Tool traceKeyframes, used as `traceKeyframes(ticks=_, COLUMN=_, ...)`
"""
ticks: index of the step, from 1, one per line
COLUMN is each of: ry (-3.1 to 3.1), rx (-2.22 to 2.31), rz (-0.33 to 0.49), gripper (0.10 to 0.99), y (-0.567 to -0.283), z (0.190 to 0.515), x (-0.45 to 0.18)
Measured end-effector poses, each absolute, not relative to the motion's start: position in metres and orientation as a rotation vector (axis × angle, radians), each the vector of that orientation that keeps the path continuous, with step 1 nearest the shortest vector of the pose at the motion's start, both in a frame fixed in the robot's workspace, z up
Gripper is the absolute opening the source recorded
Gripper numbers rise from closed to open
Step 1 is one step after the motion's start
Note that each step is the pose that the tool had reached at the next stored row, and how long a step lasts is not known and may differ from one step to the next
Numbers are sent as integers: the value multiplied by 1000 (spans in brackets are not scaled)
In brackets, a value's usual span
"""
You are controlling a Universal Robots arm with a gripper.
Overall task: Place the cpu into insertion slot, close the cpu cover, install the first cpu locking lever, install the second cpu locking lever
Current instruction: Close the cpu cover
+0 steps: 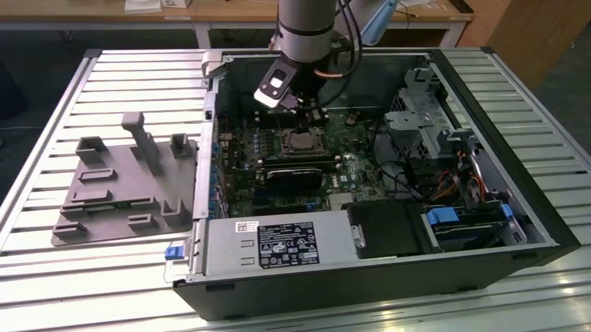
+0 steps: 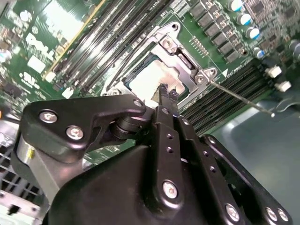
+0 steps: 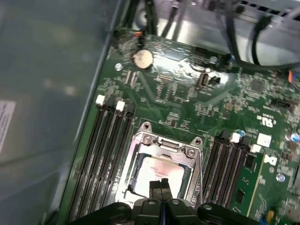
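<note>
We hold our arm (image 1: 305, 24) near upright, wrist pointing down, with our gripper (image 3: 161, 183) hanging, its fingers pressed together.

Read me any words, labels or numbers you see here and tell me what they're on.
Nothing reads clearly.
Black label on the power supply: print too small.
White markings on the motherboard: turned and blurred.
White sticker on the case wall: blurred.

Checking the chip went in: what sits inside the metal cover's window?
The chip shows its pale metal top in the window of the cover. The gripper, fingertips shut, hides part of it; whatever lies under the chip is covered.
</note>
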State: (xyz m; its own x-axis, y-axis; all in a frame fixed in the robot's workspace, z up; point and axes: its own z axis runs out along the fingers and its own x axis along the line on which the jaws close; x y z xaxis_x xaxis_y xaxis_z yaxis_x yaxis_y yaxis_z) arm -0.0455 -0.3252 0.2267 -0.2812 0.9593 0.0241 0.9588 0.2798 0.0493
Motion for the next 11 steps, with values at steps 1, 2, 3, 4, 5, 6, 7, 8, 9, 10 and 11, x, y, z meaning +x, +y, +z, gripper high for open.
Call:
traceKeyframes(ticks=1, ry=2519, rx=1859, rz=85, gripper=106, y=-325, z=227, x=-45)
traceKeyframes(ticks=2, ry=2533, rx=1840, rz=85, gripper=106, y=-325, z=227, x=-45)
traceKeyframes(ticks=3, ry=2548, rx=1820, rz=85, gripper=106, y=-325, z=227, x=-45)
traceKeyframes(ticks=4, ry=2565, rx=1797, rz=85, gripper=106, y=-325, z=227, x=-45)
traceKeyframes(ticks=5, ry=2581, rx=1774, rz=85, gripper=106, y=-325, z=227, x=-45)
traceKeyframes(ticks=6, ry=2598, rx=1751, rz=85, gripper=106, y=-325, z=227, x=-45)
traceKeyframes(ticks=7, ry=2614, rx=1728, rz=85, gripper=106, y=-325, z=227, x=-45)
traceKeyframes(ticks=8, ry=2631, rx=1703, rz=86, gripper=106, y=-325, z=227, x=-45)
traceKeyframes(ticks=9, ry=2646, rx=1680, rz=86, gripper=106, y=-325, z=227, x=-45)
traceKeyframes(ticks=10, ry=2662, rx=1656, rz=86, gripper=106, y=-325, z=227, x=-45)
traceKeyframes(ticks=11, ry=2677, rx=1632, rz=86, gripper=106, y=-325, z=227, x=-45)
